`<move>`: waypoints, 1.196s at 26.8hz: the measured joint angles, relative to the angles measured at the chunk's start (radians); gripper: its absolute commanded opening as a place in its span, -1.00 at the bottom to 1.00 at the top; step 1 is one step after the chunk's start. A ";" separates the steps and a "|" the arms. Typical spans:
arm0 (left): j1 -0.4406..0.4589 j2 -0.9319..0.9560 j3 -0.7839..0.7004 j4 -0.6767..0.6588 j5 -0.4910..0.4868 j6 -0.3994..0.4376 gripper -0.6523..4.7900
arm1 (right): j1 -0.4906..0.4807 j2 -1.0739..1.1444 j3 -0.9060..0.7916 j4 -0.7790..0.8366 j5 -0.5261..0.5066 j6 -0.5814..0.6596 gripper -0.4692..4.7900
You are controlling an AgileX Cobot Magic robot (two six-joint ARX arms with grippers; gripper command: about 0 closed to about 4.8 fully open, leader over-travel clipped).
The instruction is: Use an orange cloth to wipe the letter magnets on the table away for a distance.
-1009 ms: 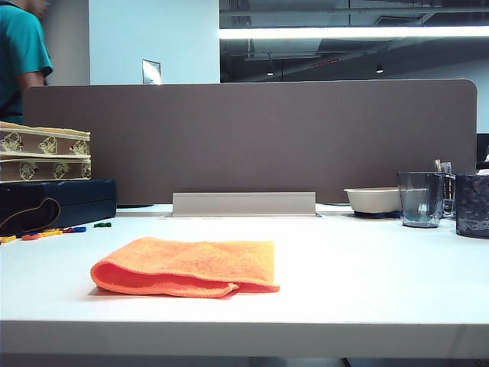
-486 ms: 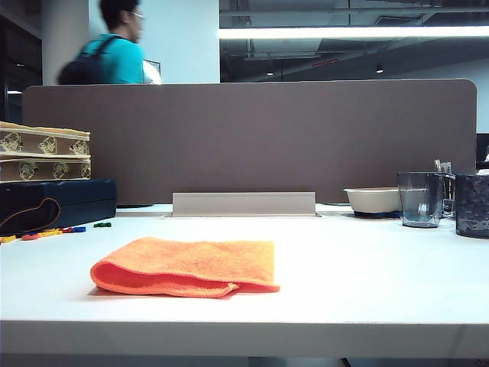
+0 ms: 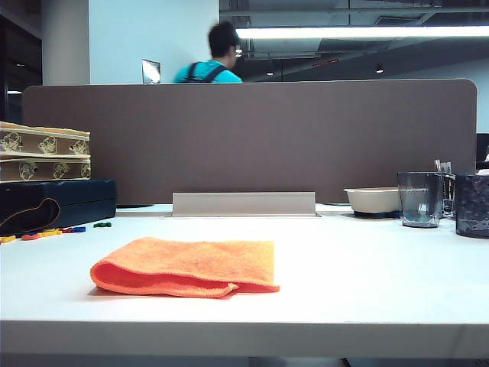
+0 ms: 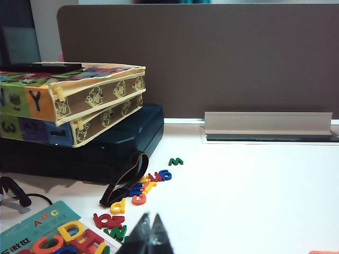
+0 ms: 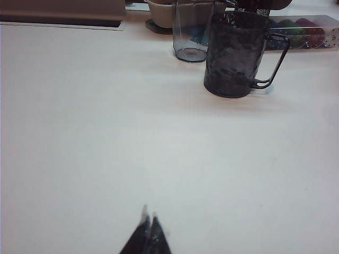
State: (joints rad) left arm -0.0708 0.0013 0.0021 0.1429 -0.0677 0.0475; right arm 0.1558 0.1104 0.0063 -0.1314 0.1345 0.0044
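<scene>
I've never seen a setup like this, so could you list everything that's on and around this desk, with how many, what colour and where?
orange cloth: one, bright orange, folded, front middle of the table.
letter magnets: a scattered handful, red, yellow, green, blue, on the table's left side by the dark case.
table: one, white.
partition panel: one, brown, along the back edge.
dark case: one, navy, left.
patterned boxes: two, stacked on the case.
letter card: one, teal, beside the magnets.
bowl: one, cream, right rear.
clear cup: one, grey-tinted, right.
dark mug: one, handled, beside the cup.
person: one, teal shirt, behind the panel.
left gripper: shut, near the magnets.
right gripper: shut, over bare table.
</scene>
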 measured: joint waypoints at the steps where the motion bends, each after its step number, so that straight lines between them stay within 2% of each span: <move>1: 0.000 0.000 0.000 0.000 0.000 0.000 -0.78 | 0.000 0.000 0.000 0.000 0.000 0.000 -0.83; 32: 0.000 0.000 0.000 -0.004 0.000 0.000 -0.78 | 0.000 -0.014 0.000 -0.008 0.000 0.000 -0.83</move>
State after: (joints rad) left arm -0.0708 0.0013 0.0021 0.1390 -0.0673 0.0475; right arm 0.1558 0.0967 0.0063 -0.1390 0.1345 0.0044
